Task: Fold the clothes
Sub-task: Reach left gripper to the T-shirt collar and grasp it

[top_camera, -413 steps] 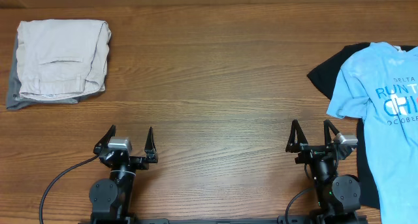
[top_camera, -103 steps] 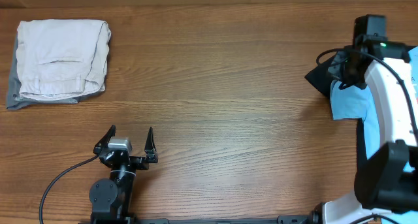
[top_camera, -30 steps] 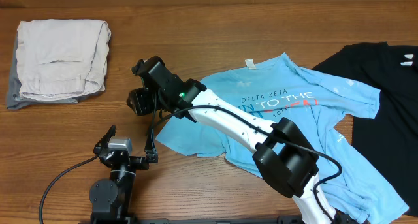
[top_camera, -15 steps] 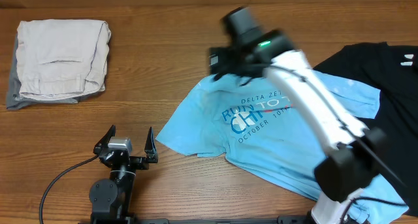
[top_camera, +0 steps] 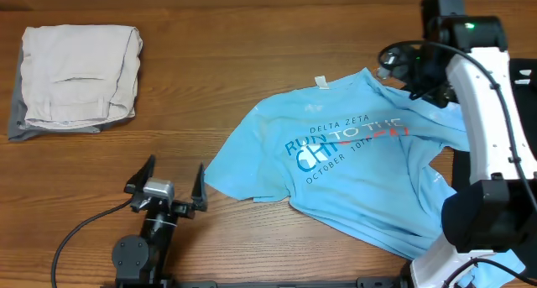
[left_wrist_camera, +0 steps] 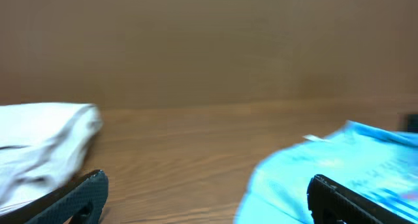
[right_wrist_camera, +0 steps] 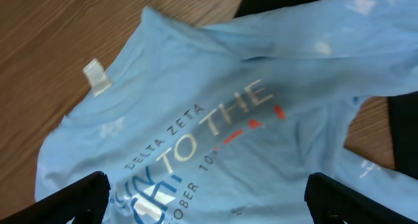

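Where one T-shirt [top_camera: 336, 179] sprawls, one black garment [right_wrist_camera: 403, 129] shows.

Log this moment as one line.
light blue T-shirt: spread, rumpled, unfolded | right gripper: open, above the shirt | left gripper: open, empty

**Your count: four garments, two grippers**

You have one light blue T-shirt [top_camera: 352, 179], one black garment [right_wrist_camera: 406, 139], one folded beige garment [top_camera: 80, 70] and one grey garment [top_camera: 17, 124] beneath it. You also have two grippers: left gripper [top_camera: 175, 165], right gripper [right_wrist_camera: 207, 182].
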